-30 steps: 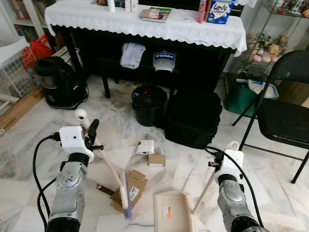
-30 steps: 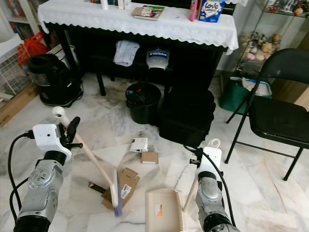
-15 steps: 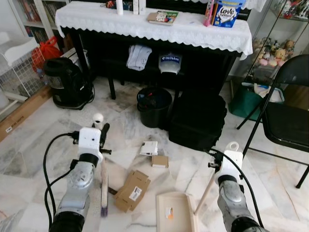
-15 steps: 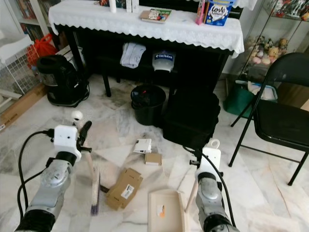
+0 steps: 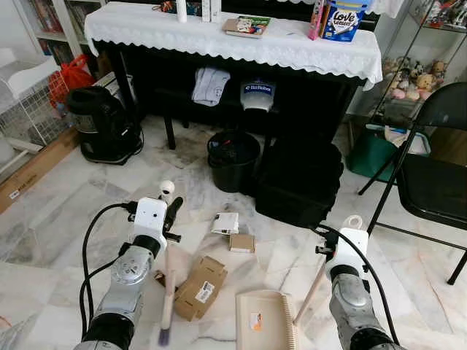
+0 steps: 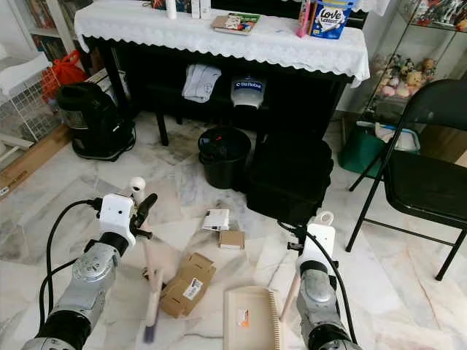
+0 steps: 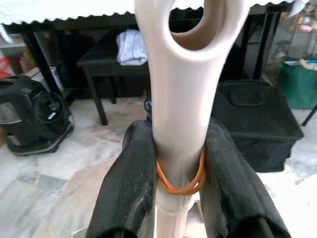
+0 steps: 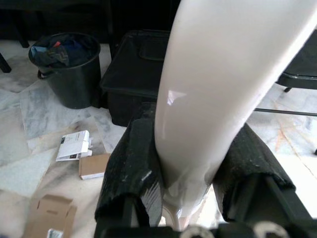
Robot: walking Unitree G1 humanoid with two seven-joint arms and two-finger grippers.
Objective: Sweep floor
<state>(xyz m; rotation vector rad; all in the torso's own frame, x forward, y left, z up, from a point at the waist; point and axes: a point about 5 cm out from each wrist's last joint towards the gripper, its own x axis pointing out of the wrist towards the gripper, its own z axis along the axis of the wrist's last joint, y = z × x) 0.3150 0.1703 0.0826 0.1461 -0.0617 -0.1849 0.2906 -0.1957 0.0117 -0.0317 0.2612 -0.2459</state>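
Sweeping in hand: litter on the marble floor [image 5: 66, 219] is judged to be mid-gather, none of it yet in the pan.
Left pincer [image 7: 171, 163]: fingers clamped tight on the pale handle of the broom [image 5: 167, 292], just below its hanging loop, where an orange rubber band rings the shaft.
Broom position: shaft runs down from the left pincer to the floor, bristle end resting just left of the large cardboard box [image 5: 199, 286].
Right pincer [image 8: 190, 163]: fingers closed firmly round the white handle of the dustpan [image 5: 266, 321].
Dustpan position: beige tray flat on the floor between the two arms, just right of the large cardboard box, its handle slanting up to the right pincer.
Dustpan contents: nothing loose visible inside; a small orange label on its surface.
Litter, item 1: large cardboard box, flattened, lying beside the broom head.
Litter, item 2: small brown box [image 5: 239, 243], further from the robot, apart from the pan.
Litter, item 3: white carton [image 5: 224, 223], touching or just beside the small brown box.
Next move, judged: draw the bristles rightward against the large box toward the pan mouth, holding the pan edge pressed to the floor.
Black bin [image 5: 233, 159]: stands before the cloth-draped counter [image 5: 219, 40]; holds dark rubbish with a red scrap on top.
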